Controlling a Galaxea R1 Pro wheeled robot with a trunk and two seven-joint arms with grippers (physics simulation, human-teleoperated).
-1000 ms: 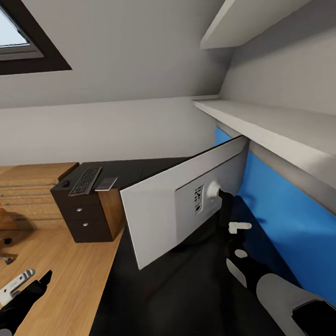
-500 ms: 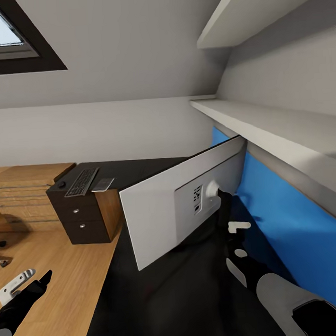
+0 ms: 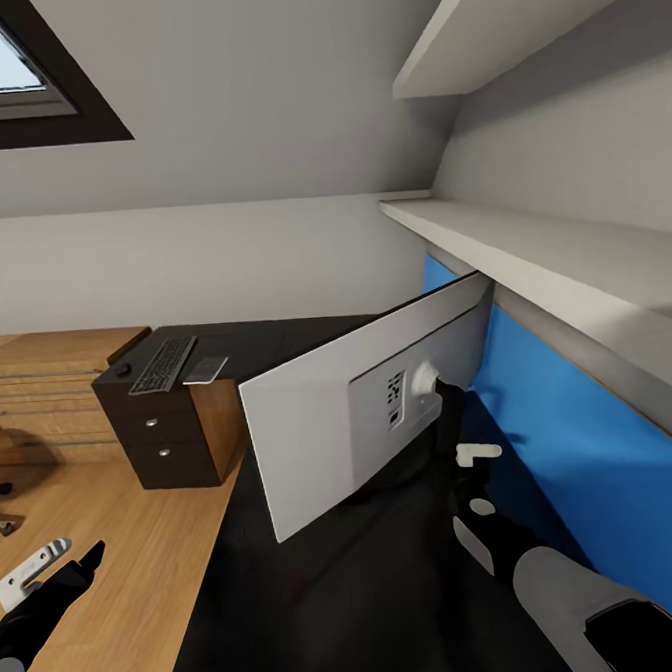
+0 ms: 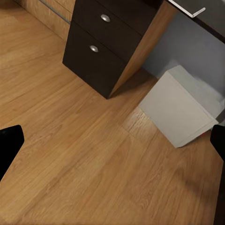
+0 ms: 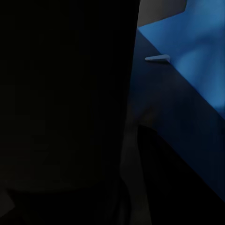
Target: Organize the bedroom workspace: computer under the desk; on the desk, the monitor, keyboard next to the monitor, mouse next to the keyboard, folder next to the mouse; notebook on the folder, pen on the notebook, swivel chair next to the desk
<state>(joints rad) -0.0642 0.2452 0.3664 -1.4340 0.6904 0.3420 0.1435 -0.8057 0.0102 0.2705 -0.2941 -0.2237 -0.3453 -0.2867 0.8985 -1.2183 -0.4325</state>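
Observation:
The monitor (image 3: 322, 417) stands slanted on the black desk (image 3: 324, 597), its light grey back toward me. My right gripper (image 3: 450, 413) is shut on the black neck behind the screen, and its fingertips are lost in the dark. My left gripper (image 3: 62, 568) hangs open and empty over the floor, its fingers (image 4: 9, 145) wide apart. On the desk's far end lie the keyboard (image 3: 165, 364), the mouse (image 3: 124, 370) and the notebook (image 3: 208, 369). The notebook's corner reaches the desk edge. The computer (image 4: 180, 110) stands under the desk. The folder is out of view.
A dark drawer unit (image 3: 172, 433) with silver knobs carries the desk's far end, with light wooden cabinets (image 3: 48, 381) beyond it. A blue wall panel (image 3: 585, 459) and white shelves (image 3: 540, 246) close off the right. A swivel chair castor (image 3: 0, 489) shows at the left edge.
A second ago the view swung slightly, sliding the drawer unit and window leftward in the picture. The monitor and both arms kept their place. Nothing differs over the last half second.

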